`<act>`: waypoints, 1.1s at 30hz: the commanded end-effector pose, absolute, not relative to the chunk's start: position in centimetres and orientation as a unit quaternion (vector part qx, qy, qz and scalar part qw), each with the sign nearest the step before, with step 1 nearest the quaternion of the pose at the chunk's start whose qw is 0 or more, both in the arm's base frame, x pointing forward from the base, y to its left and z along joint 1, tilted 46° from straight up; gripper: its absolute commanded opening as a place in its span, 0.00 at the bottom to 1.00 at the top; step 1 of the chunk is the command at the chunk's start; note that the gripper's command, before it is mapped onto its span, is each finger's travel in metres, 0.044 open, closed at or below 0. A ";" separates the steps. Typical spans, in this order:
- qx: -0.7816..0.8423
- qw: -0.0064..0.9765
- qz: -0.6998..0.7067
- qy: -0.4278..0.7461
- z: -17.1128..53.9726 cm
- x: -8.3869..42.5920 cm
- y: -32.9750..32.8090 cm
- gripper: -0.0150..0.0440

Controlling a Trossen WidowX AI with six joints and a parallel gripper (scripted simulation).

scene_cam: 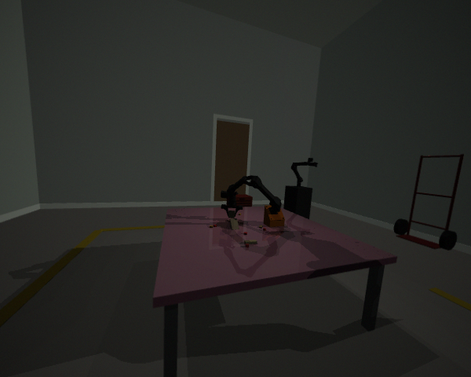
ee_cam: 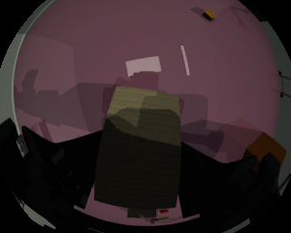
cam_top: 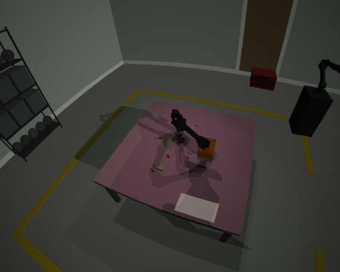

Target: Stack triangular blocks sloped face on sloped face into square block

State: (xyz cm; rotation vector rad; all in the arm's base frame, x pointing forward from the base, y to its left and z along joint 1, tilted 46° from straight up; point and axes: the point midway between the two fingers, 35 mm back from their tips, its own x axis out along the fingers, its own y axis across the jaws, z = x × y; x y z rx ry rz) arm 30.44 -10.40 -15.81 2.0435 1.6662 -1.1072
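My gripper [cam_top: 179, 134] [scene_cam: 231, 213] [ee_cam: 141, 138] is shut on a wooden triangular block [ee_cam: 140, 167], which fills the space between the fingers in the wrist view. In the exterior view this held block [scene_cam: 231, 212] hangs above the pink table [scene_cam: 211, 263] [cam_top: 129, 172] [ee_cam: 48, 63]. The other triangular block [cam_top: 170, 143] [scene_cam: 233, 224] rests on the table, left and in front of my gripper in the top view. The two blocks look apart. The held block's exact tilt and its sloped face cannot be made out. The wrist view does not clearly show the resting block.
My arm's orange base [cam_top: 206, 151] [scene_cam: 274, 220] [ee_cam: 266, 151] stands to the right. Small pieces lie around the blocks, among them a tan bar [cam_top: 159, 168] [scene_cam: 250, 242], a red piece [cam_top: 168, 156] [scene_cam: 245, 233] and a yellow piece [cam_top: 197, 125] at the back.
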 end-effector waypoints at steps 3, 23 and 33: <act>0.707 0.139 -0.386 0.576 -15.8 30.4 -10.5 0.25; 0.707 0.141 -0.382 0.578 -17.5 30.5 -8.7 0.25; 0.704 0.144 -0.383 0.580 -17.6 30.5 -8.6 0.43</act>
